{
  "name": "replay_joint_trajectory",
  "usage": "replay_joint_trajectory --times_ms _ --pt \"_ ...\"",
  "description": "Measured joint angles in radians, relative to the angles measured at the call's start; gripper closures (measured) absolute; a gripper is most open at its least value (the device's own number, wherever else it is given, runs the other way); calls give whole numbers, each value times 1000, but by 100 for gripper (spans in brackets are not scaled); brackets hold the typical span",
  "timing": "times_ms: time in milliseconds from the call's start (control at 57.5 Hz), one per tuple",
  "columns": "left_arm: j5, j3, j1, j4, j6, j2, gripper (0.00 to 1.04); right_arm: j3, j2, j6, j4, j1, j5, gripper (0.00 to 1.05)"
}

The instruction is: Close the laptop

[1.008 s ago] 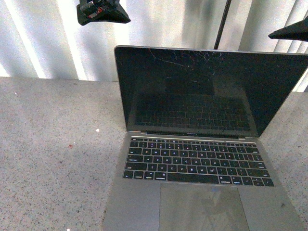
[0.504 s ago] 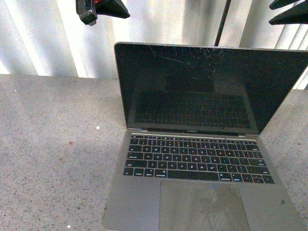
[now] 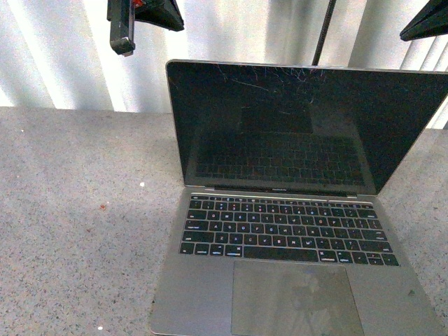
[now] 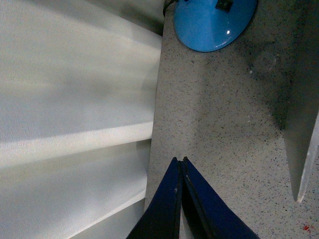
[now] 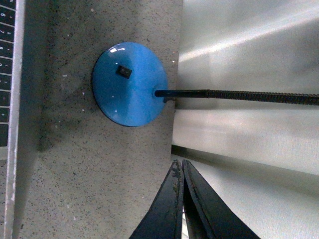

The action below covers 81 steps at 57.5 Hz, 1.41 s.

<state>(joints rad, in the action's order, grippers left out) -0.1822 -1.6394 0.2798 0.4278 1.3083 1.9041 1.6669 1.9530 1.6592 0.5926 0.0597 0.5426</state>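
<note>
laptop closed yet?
No: the front view shows the laptop wide open, nowhere near folded flat.

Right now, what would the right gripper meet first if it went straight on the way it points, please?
Probably the lamp's black stem, just beside its blue base; depth is unclear, so the right gripper might miss.

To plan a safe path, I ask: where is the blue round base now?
The blue round base stands on the speckled table behind the open laptop, by the white backdrop; the front view shows only its black pole.
</note>
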Motion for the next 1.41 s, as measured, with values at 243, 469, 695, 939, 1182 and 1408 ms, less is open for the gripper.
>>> replay_joint_trajectory --times_ms 243,469,695,939,1182,1408 --pt "7 0 34 -9 -18 0 101 -13 5 -5 -19 -34 -3 102" --pt "8 43 45 -44 -16 0 101 -43 5 -25 -39 -53 -20 102" --pt "12 65 55 -88 -11 0 101 -65 5 -36 -38 -54 -35 102" --pt "19 71 68 -97 -7 1 101 -77 5 -50 -26 -53 -42 102" --pt "26 78 76 -94 -5 17 101 -83 5 -52 -21 -52 -44 102" --pt "18 85 82 -75 0 24 101 -83 5 -61 13 -50 -31 102"
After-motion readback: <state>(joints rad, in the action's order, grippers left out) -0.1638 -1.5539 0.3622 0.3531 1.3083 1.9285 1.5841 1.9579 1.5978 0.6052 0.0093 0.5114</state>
